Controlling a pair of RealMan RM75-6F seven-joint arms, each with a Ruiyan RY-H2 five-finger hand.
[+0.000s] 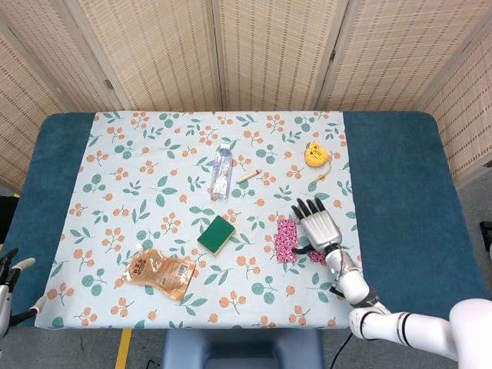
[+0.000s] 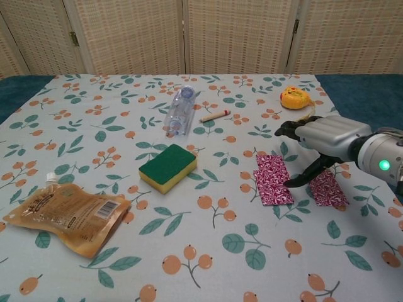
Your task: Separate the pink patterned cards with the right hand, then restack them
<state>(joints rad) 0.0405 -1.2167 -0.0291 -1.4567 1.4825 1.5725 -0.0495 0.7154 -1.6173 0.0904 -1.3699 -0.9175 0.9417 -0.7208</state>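
Observation:
Three pink patterned cards lie flat, two overlapping at the left and one apart at the right, on the floral tablecloth (image 2: 189, 251). One of the left cards is fully in sight. The right card (image 2: 327, 188) lies partly under my right hand (image 2: 324, 139) (image 1: 317, 228). That hand hovers over the gap between the left cards and the right one with its fingers spread, and its thumb tip reaches down there; it holds nothing. My left hand (image 1: 14, 277) shows only at the head view's lower left edge, off the table, fingers apart and empty.
A green and yellow sponge (image 2: 167, 167) sits left of the cards. Behind it lie a clear bottle (image 2: 179, 111) and a small wooden stick (image 2: 215, 116). A yellow tape measure (image 2: 295, 97) is at the back right, and a brown pouch (image 2: 63, 214) at the front left.

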